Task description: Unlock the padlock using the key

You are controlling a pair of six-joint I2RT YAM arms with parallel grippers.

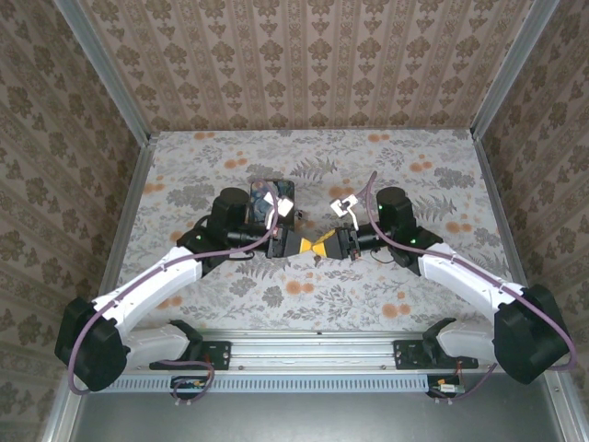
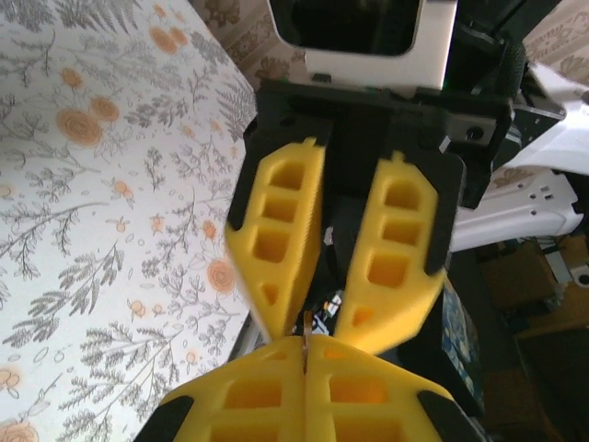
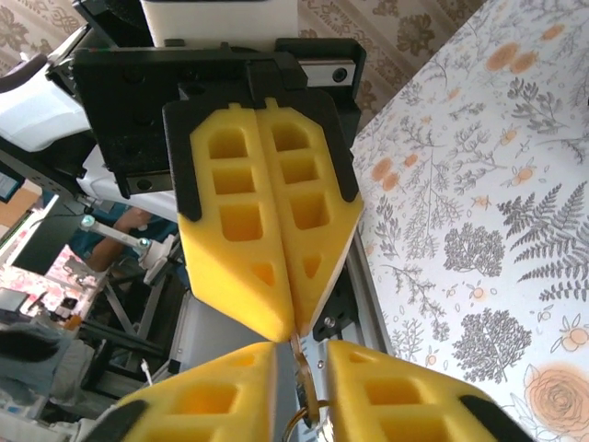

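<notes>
Yellow honeycomb-moulded fingers meet tip to tip over the middle of the table. Your left gripper (image 1: 311, 245) is pressed together on a thin metal strip (image 2: 304, 345), which you see edge-on in the left wrist view. Your right gripper (image 1: 328, 245) faces it with its fingers a narrow gap apart, and the strip runs into that gap. You cannot tell whether those fingers press on anything. Whether the strip belongs to the padlock or to the key is too small and too hidden to tell. In the right wrist view a thin brassy loop (image 3: 306, 419) sits deeper in the gap.

Just behind your left wrist lies a dark blue swirl-patterned box (image 1: 276, 190), partly covered by the arm. A mauve cable (image 1: 371, 195) arches over your right wrist, and a second one trails along your left arm. In each wrist view the other gripper's black mount blocks much of what lies beyond.

You work over a pale table cloth (image 1: 423, 184) printed with grey ferns and orange blossoms. Brown damask-papered walls (image 1: 304, 64) close in three sides, edged with aluminium posts (image 1: 106, 78). A slotted aluminium rail (image 1: 304, 343) at the near edge carries both arm bases.
</notes>
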